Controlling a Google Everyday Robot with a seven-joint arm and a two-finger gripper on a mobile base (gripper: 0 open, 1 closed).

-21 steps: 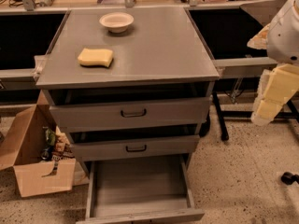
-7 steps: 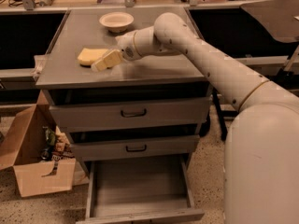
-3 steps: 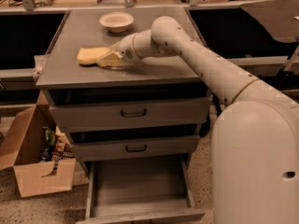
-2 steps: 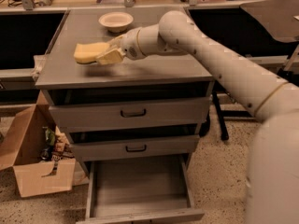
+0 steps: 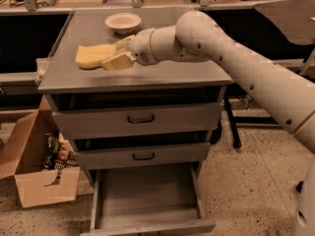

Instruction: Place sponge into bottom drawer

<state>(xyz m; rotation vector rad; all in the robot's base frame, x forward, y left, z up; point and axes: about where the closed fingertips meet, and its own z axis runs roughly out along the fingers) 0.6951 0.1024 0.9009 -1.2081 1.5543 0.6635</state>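
The yellow sponge [image 5: 92, 55] is held in my gripper [image 5: 112, 54], lifted a little above the left part of the grey cabinet top [image 5: 162, 75]. The pale tan fingers [image 5: 117, 61] are shut on the sponge's right end. My arm reaches in from the right across the cabinet top. The bottom drawer [image 5: 147, 195] is pulled out at the foot of the cabinet, its grey floor bare.
A white bowl [image 5: 123, 21] sits at the back of the cabinet top. Two partly open drawers with black handles [image 5: 141, 118] are above the bottom one. An open cardboard box [image 5: 37, 173] stands on the floor to the left. Black chair legs [image 5: 231, 127] are on the right.
My gripper reached the sponge, closed on it and lifted it off the cabinet top. It has since moved slightly left and toward the front with it.
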